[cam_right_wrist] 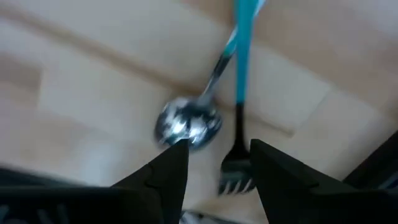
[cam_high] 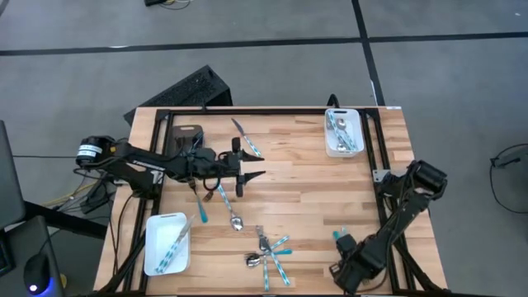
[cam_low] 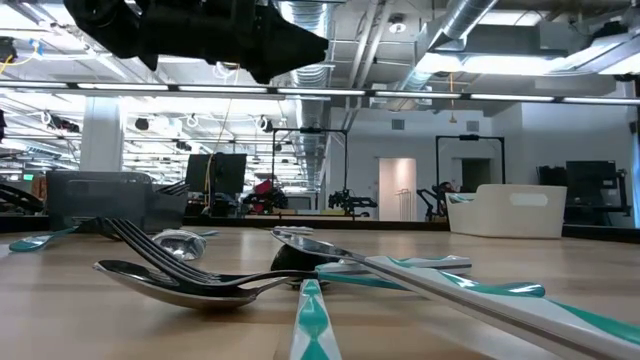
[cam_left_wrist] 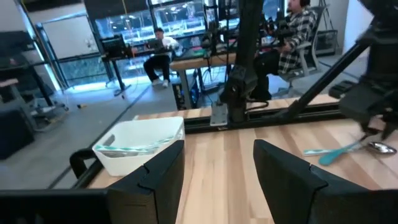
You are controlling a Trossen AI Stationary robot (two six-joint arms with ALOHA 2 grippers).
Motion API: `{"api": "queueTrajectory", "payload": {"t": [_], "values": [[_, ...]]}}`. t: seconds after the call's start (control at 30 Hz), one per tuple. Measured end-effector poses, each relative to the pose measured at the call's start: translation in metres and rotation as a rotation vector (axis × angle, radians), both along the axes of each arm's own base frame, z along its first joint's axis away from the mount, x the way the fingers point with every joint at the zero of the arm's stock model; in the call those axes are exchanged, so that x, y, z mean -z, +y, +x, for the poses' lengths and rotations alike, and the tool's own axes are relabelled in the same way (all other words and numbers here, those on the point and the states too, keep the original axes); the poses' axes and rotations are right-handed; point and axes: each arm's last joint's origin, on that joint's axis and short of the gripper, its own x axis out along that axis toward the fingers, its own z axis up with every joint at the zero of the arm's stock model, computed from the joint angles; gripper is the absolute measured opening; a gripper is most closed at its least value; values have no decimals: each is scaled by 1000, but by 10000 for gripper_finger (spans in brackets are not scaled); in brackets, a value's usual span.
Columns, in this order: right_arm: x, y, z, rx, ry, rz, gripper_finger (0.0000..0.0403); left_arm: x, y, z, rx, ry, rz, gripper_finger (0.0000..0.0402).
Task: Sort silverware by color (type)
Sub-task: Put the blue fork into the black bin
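The silverware has shiny heads and teal handles. A pile [cam_high: 268,252] lies near the table's front edge, and it fills the foreground in the low view [cam_low: 300,275]. One spoon [cam_high: 227,206] and one knife [cam_high: 246,136] lie singly on the wood. My left gripper [cam_high: 247,165] hovers open and level over the table's middle left [cam_left_wrist: 217,180], with nothing between its fingers. My right gripper [cam_high: 342,246] points down at the near right and is open [cam_right_wrist: 217,168]. It stands just above a spoon [cam_right_wrist: 186,124] and a fork [cam_right_wrist: 239,168], both flat on the table.
A white tray [cam_high: 342,132] at the far right holds some silverware, and another white tray [cam_high: 165,243] at the near left holds teal-handled pieces. A dark grey tray [cam_high: 188,136] sits at the far left. A black frame [cam_high: 272,111] edges the table. People sit in the room beyond.
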Motion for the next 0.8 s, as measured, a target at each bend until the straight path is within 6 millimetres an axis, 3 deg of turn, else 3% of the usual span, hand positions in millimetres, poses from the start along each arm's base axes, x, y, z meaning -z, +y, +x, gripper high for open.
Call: {"api": "queueTrajectory", "payload": {"t": [0.27,0.43,0.67,0.8], "values": [[9,18,-6,29,41,-28,176,-1,0,0,-2,-15,9,181],[20,14,-11,73,101,-110,165,-2,0,0,-2,-26,11,181],[17,5,-3,121,97,-136,151,-2,0,0,0,-23,41,181],[26,3,4,112,78,-171,124,-2,0,0,0,-20,50,181]]}}
